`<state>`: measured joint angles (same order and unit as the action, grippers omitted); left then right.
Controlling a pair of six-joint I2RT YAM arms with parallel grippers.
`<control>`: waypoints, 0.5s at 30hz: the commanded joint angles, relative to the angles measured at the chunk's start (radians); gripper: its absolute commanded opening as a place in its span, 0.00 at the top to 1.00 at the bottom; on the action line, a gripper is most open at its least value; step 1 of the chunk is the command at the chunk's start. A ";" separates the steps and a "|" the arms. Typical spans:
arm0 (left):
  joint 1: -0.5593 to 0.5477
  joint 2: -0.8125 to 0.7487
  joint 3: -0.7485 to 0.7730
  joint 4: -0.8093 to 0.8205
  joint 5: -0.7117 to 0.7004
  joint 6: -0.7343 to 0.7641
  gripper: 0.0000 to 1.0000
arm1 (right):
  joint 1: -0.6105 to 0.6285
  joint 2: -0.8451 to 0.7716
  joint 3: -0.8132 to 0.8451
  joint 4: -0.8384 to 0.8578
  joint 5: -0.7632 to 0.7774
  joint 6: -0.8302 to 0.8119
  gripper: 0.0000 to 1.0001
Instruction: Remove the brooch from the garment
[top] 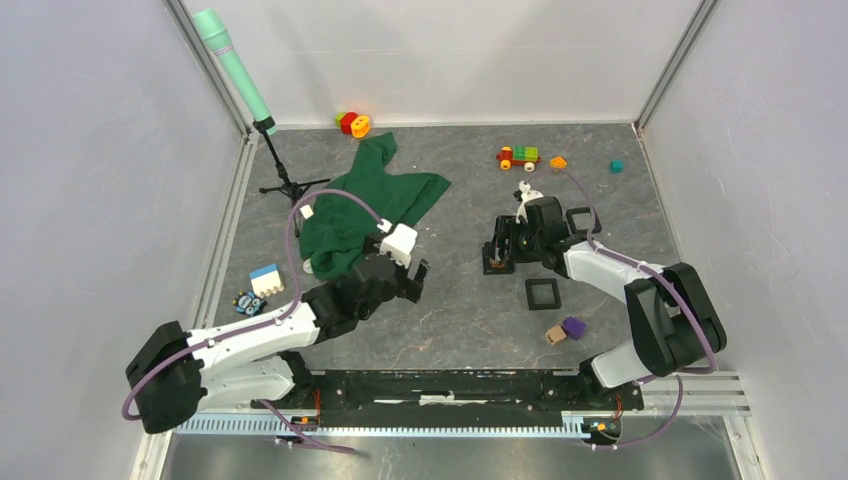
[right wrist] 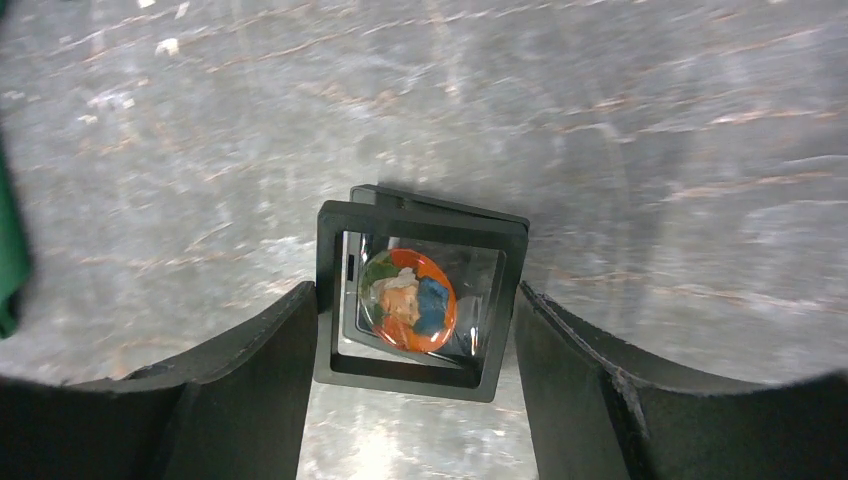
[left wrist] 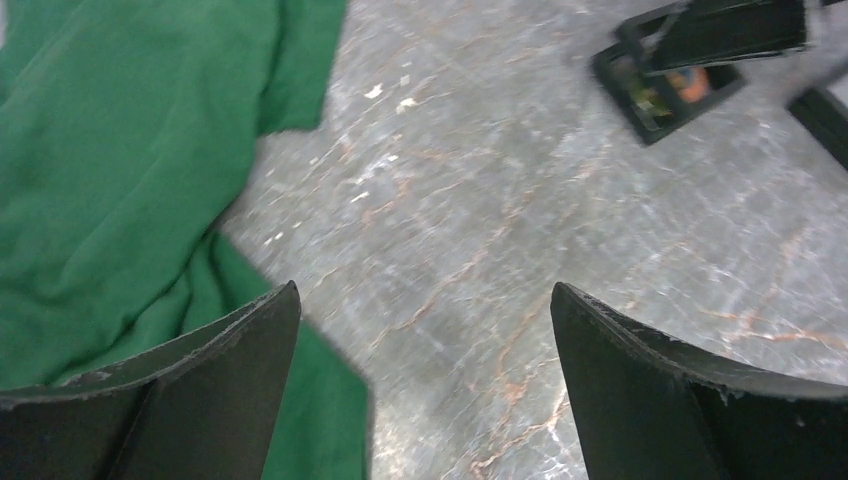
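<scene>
The green garment [top: 370,195] lies crumpled at the back left, and its edge fills the left of the left wrist view [left wrist: 120,180]. A tiny white piece shows at the cloth's left edge. My left gripper [top: 405,275] hovers open just right of the garment, with only bare table between its fingers [left wrist: 425,290]. My right gripper [top: 500,250] is shut on an upright black square frame [right wrist: 420,300]. A round orange, blue and green badge [right wrist: 407,300] sits inside the frame.
A second black frame [top: 543,293] lies flat near purple [top: 573,327] and tan [top: 554,336] blocks. A toy train [top: 518,156], orange [top: 558,162] and teal [top: 617,166] blocks sit at the back. A mint microphone on a stand [top: 235,65] is back left, and a white-blue block [top: 266,279] front left.
</scene>
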<state>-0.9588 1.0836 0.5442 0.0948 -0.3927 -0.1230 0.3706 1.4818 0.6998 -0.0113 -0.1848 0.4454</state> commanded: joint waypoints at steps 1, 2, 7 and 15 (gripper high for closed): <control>0.046 -0.048 0.051 -0.163 -0.178 -0.187 0.00 | -0.012 -0.015 0.091 -0.125 0.225 -0.134 0.35; 0.061 -0.053 0.057 -0.187 -0.192 -0.206 0.00 | -0.016 -0.005 0.106 -0.134 0.240 -0.144 0.35; 0.149 -0.081 0.051 -0.269 -0.212 -0.282 0.00 | -0.035 0.050 0.162 -0.158 0.280 -0.170 0.34; 0.259 -0.134 -0.001 -0.318 -0.224 -0.399 0.00 | -0.081 0.147 0.260 -0.174 0.259 -0.189 0.27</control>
<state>-0.7517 0.9981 0.5629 -0.1974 -0.5827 -0.3935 0.3168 1.5909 0.8810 -0.1829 0.0647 0.2840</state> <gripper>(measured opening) 0.996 0.719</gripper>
